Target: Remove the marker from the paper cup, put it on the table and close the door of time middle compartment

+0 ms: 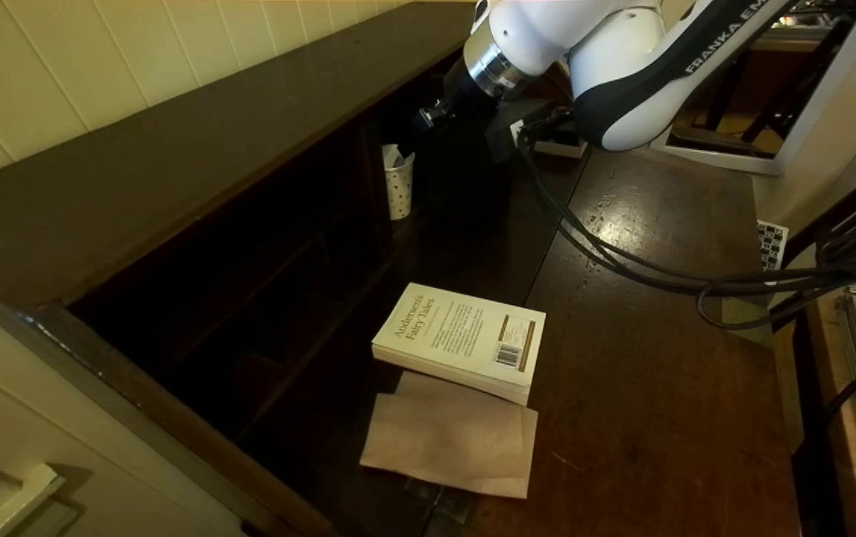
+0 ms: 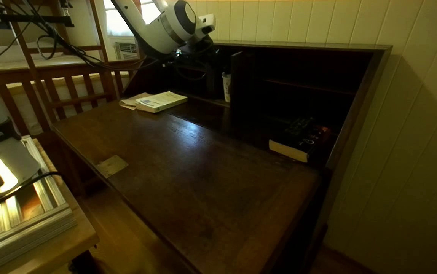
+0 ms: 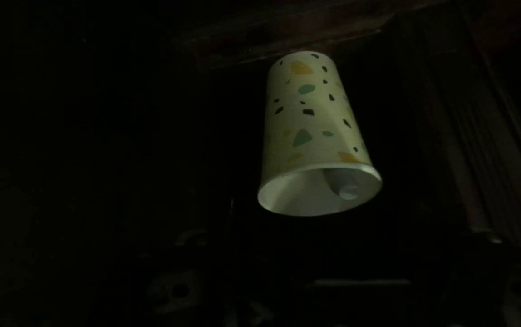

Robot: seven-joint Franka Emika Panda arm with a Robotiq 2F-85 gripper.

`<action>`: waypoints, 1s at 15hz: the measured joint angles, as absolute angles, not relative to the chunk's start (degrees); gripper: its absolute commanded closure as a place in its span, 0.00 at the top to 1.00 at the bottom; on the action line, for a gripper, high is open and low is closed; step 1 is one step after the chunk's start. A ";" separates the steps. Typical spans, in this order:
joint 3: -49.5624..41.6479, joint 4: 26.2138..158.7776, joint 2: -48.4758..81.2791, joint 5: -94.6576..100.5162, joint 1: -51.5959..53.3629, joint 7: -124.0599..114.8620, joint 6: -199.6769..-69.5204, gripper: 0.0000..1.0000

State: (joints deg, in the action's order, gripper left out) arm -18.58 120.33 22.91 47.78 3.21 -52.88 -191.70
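Note:
The paper cup (image 3: 308, 113), white with coloured specks, stands upright in the exterior views and appears inverted in the wrist view. Inside its mouth shows the pale-tipped end of the marker (image 3: 344, 186); the rest of it is hidden by the cup wall. Close to the cup (image 1: 398, 186), slightly above its rim, is my gripper (image 1: 428, 123). Dim fingers flank a wide gap in the wrist view, holding nothing, so the gripper is open. Beside the cup (image 2: 226, 87), the dark door (image 2: 237, 83) juts out from the cabinet, standing open. The brown table (image 2: 188, 182) spreads in front.
A white paperback (image 1: 465, 339) lies beside a tan paper sheet (image 1: 450, 447) on the table. A thick dark book (image 2: 298, 140) sits near the cabinet's end. Cables (image 1: 622, 261) loop from the arm across the tabletop. The cabinet's top board (image 1: 212, 134) overhangs the shadowed compartments.

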 measured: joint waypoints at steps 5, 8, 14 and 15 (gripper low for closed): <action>-18.78 118.90 25.04 47.29 3.52 -54.00 -193.06 1.00; -18.67 118.18 25.82 47.17 3.52 -54.45 -193.70 1.00; -18.59 116.31 26.77 46.99 3.48 -54.58 -194.12 1.00; -18.52 116.08 26.90 46.99 3.45 -54.58 -194.12 1.00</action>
